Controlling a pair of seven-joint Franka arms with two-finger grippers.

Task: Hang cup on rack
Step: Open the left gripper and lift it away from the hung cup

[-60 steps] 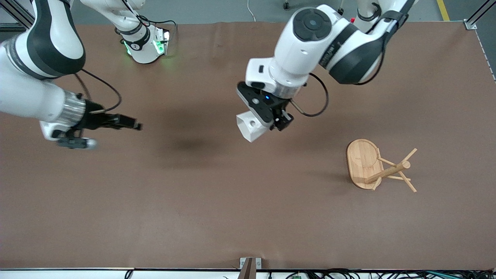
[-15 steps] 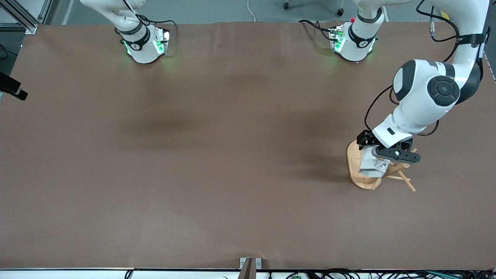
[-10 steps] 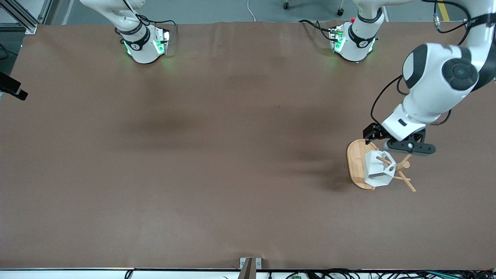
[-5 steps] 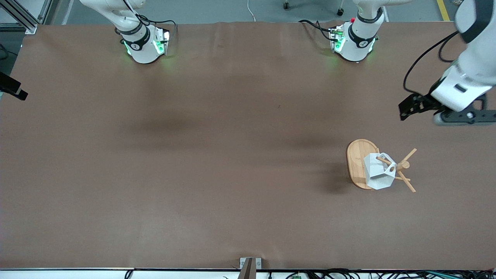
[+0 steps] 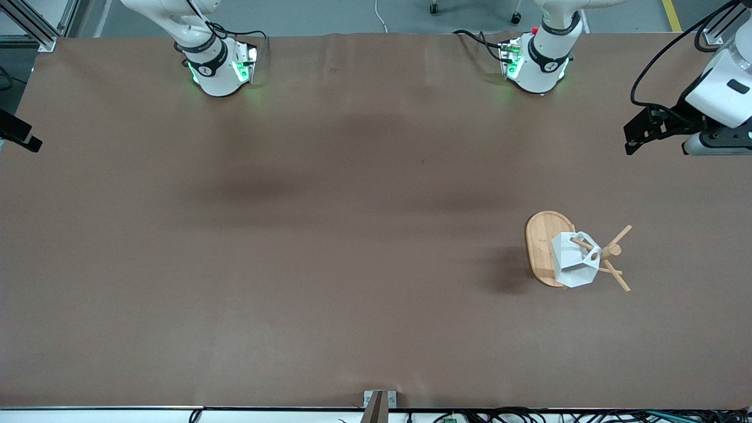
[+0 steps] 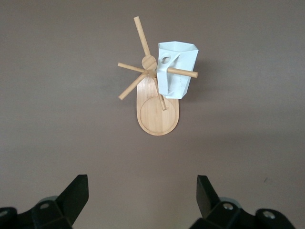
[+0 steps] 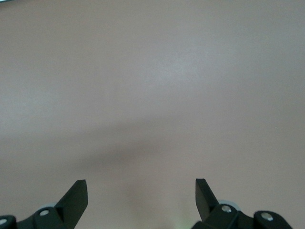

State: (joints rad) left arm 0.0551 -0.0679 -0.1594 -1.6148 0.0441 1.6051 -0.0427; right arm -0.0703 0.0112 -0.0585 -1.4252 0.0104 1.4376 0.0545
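The small white faceted cup (image 5: 573,258) (image 6: 177,68) hangs on the light bamboo rack (image 5: 549,247) (image 6: 157,112), one thin angled peg (image 6: 181,72) threaded through the loop of its handle. Its body hangs over the rack's oval base, beside the central round post. The rack stands on the brown table (image 5: 329,264) toward the left arm's end. The left gripper (image 5: 637,132) (image 6: 142,198) is up in the air over the table at that same end, well apart from the cup, fingers spread wide and holding nothing. The right gripper (image 7: 141,199) waits over bare brown table, its fingers likewise spread and empty.
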